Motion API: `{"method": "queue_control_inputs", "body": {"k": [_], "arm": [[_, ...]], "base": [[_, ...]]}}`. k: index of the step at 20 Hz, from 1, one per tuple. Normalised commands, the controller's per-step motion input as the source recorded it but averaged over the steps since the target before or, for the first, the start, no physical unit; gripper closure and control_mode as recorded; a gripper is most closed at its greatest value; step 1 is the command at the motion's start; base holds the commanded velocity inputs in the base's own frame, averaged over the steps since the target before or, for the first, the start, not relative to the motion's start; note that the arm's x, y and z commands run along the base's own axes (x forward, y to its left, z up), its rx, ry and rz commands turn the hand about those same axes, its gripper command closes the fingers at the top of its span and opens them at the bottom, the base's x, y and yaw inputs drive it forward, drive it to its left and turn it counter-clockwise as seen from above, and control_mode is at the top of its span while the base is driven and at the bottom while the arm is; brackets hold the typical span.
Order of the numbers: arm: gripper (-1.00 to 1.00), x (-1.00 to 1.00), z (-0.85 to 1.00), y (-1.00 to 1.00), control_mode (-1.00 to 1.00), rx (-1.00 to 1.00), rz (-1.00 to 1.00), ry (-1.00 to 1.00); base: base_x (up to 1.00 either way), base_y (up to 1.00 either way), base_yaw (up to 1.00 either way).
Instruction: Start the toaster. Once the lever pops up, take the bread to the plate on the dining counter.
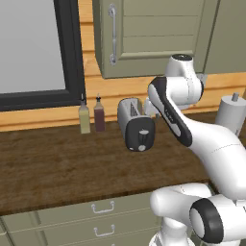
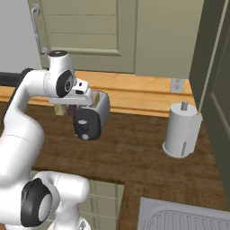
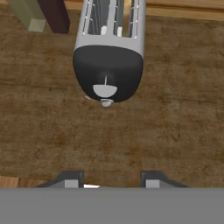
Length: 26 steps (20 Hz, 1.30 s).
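Gripper [image 3: 112, 177] fingers stand apart with nothing between them in the hand view, poised above the wood counter [image 3: 175, 109]. Ahead of the tips lies the toaster [image 3: 108, 57], its black end panel and knob facing the hand; beyond, to the far left, two bottles [image 3: 41, 15].

From the left base view, the arm's wrist hangs just above and beside the toaster [image 1: 136, 124], hiding the fingers.

From the right base view, the hand sits in front of the toaster [image 2: 92, 117] — a paper-towel roll [image 2: 181, 130] stands well apart. The risk, I judge: a descent off-line could slip past the lever, or shove the light toaster backward — leaving it unstarted.
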Motion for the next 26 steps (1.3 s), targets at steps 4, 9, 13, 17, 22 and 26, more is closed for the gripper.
{"method": "queue_control_inputs", "body": {"k": [4, 9, 13, 17, 22, 26], "arm": [[-1.0, -0.06, -0.08, 0.15, -1.0, -0.02, 0.0, 0.0], [-1.0, 0.0, -0.28, 0.3, -1.0, -0.01, 0.0, -0.12], [-1.0, 0.02, -0.1, 0.0, -1.0, 0.0, 0.0, -0.14], [-1.0, 0.06, -0.04, 0.0, -1.0, 0.0, 0.0, -0.21], [1.0, 0.24, 0.0, 0.0, -1.0, 0.0, 0.0, -0.19], [1.0, 0.47, -0.18, 0.06, -1.0, 0.0, 0.0, -0.19]], "base": [[0.0, 0.0, 0.0], [0.0, 0.0, 0.0], [0.0, 0.0, 0.0], [0.0, 0.0, 0.0], [0.0, 0.0, 0.0], [0.0, 0.0, 0.0]]}}
